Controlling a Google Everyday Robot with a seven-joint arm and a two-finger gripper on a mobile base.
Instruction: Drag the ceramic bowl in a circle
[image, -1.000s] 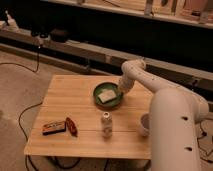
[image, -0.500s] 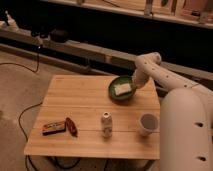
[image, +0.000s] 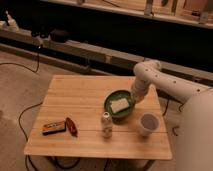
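The ceramic bowl (image: 120, 104) is a round, shallow dark-green dish with a pale square piece inside. It is held above the wooden table (image: 75, 95), right of centre. My gripper (image: 134, 99) comes down from the white arm (image: 165, 82) on the right and meets the bowl's right rim. The bowl's far-right edge is hidden behind the gripper.
A white cup (image: 148, 124) stands just in front and to the right of the bowl. A small white bottle (image: 106, 125) stands in front of it. A flat snack packet (image: 54, 128) and a red item (image: 71, 126) lie at the front left. Cables trail on the floor to the left.
The bowl first slid right and toward the back, and has now come forward toward the bottle and cup, with the gripper staying at its rim. The other things have not moved.
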